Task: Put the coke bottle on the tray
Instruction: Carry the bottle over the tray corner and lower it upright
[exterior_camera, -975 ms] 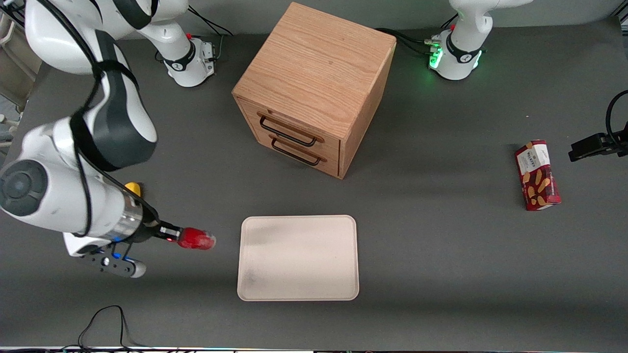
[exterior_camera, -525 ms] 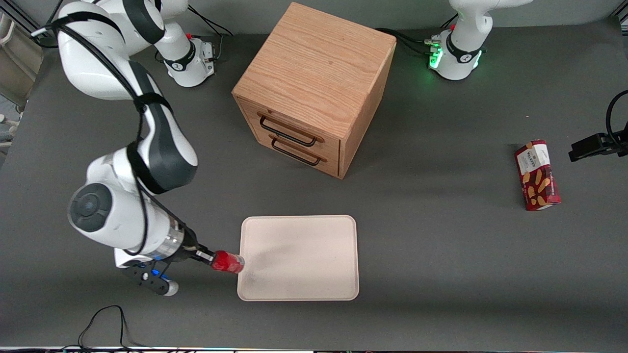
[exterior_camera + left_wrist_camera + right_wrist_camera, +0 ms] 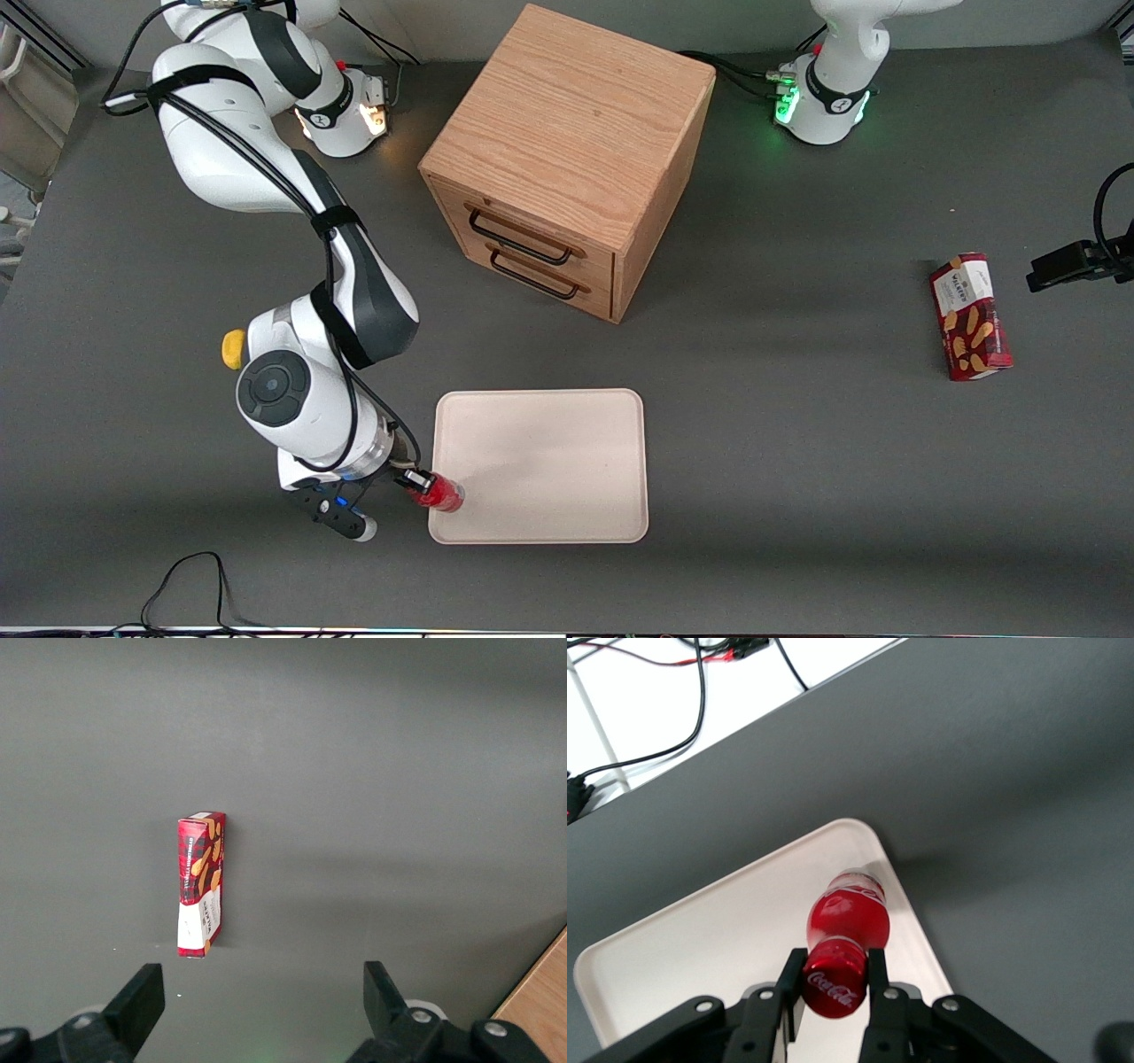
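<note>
- Nearest the front camera, low in that frame, our gripper [image 3: 423, 486] hangs over the tray's near corner at the working arm's end. Its jaws are closed to a narrow gap around the cap of the coke bottle [image 3: 440, 494].
- In the wrist view the gripper [image 3: 836, 979] has a dark finger pressed on each side of the red cap, with the coke bottle [image 3: 845, 921] hanging below it, base toward the tray [image 3: 718, 939]. We judge that holding it by the cap leaves the base free to meet the tray first.
- The bottle is over the tray's corner, close to the rim. Whether its base touches the surface or rides just above it, we cannot tell.
- The tray [image 3: 549, 461] sits in the lower middle of the front frame, with nothing lying on it. We judge a spot farther in from the rim would be safer, since a base set on the raised edge could tip the bottle.
- Farther from the camera, at middle left, a yellow lemon [image 3: 233, 348] peeks out beside the arm's elbow.
- In the upper middle stands the wooden drawer cabinet [image 3: 567, 159], both drawers shut, well apart from the tray.
- Toward the parked arm's end, at middle right, lies the red biscuit box [image 3: 969, 316], far from our work.
</note>
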`<state>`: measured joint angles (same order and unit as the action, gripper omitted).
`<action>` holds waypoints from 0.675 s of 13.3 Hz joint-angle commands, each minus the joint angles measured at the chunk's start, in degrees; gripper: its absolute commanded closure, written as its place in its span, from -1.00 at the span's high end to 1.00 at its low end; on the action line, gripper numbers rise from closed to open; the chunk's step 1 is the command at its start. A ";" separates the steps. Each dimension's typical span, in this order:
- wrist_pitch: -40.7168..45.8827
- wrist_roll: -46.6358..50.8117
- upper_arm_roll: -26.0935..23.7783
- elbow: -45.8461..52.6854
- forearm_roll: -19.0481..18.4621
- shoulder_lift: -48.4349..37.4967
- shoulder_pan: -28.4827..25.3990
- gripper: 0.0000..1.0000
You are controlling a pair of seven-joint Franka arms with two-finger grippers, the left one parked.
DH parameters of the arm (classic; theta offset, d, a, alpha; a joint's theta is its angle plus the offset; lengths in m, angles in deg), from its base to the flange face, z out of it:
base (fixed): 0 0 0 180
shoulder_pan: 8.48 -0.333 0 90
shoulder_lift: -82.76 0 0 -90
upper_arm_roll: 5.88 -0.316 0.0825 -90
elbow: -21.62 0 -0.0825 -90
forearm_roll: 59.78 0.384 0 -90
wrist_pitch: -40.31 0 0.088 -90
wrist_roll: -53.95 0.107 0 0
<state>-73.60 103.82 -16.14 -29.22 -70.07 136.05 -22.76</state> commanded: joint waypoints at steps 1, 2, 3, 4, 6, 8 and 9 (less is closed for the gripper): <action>-0.43 0.93 -0.12 2.68 -2.88 1.90 -1.01 -1.00; -0.96 0.85 -0.03 2.68 -2.98 1.91 -1.27 -1.00; -1.40 0.84 -0.03 2.68 -3.06 2.08 -1.27 -1.00; -1.93 0.93 -0.12 2.68 -3.67 2.17 -1.27 -1.00; -2.54 0.93 -0.12 2.68 -3.77 2.53 -1.36 -1.00; -3.07 0.84 -0.03 2.68 -4.99 3.31 -2.15 -1.00; -3.42 0.84 -0.12 2.68 -5.35 3.40 -2.15 -1.00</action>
<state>-76.25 103.81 -16.16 -29.20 -73.10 137.89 -24.00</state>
